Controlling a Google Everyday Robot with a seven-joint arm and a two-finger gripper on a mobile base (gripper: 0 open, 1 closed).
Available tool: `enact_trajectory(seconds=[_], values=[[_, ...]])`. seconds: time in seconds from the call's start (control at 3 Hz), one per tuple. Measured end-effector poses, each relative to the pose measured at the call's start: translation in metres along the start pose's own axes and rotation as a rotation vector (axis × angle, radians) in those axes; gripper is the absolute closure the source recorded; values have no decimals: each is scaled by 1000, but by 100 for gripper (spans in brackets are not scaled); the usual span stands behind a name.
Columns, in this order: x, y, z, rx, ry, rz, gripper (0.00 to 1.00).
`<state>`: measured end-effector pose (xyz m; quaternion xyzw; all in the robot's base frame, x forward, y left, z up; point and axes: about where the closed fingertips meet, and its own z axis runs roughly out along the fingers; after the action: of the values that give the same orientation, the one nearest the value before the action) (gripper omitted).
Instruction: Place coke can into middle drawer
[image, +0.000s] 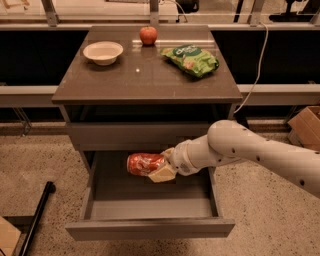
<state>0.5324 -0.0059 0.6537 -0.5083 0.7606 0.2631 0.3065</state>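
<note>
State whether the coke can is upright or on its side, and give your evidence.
On its side: the coke can lies with its long axis level, held by the gripper over the open middle drawer.

Lab-like, speckled floor (265, 220); gripper (159, 168) clasps coke can (141, 163) above middle drawer (150, 228)

The can (144, 163) is glossy red metal, clamped over the open drawer (150, 229) by the claw (162, 167), which looks like matt, pale plastic. The arm (250, 150) is smooth off-white plastic. The drawer's inside is dull grey. The dark desk (145, 75) top is polished. The bag (191, 59) is shiny, crinkled plastic. The floor (40, 160) is rough and speckled.
</note>
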Motion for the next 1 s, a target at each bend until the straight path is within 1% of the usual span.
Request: enact_trajectory(seconds=[0.33, 0.67, 1.0], values=[[33, 3, 25, -64, -3, 9, 100], [78, 1, 59, -119, -4, 25, 100], [132, -9, 104, -166, 0, 65, 100]])
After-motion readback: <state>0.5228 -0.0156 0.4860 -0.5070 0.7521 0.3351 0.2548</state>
